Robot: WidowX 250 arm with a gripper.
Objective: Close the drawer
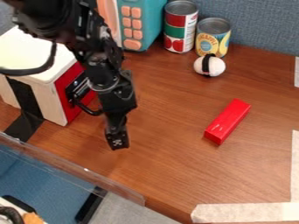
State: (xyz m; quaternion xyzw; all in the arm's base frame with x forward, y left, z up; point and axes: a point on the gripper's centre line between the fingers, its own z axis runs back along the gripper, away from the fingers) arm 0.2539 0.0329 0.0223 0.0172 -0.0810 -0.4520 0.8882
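My black gripper [117,136] hangs low over the wooden surface, left of the middle, just to the right of the white box [43,103]. The drawer's red front [68,104] is on the box's right side, with a dark handle beside the arm. The arm covers part of this front. Along its visible lower left edge, the red front lies against the box with no gap that I can see.
A red block [227,121] lies to the right. A white ball with a black band [210,65] sits before two cans [180,27], [213,35]. A teal toy microwave [153,19] stands behind the arm. A clear panel edge [76,168] crosses the lower left.
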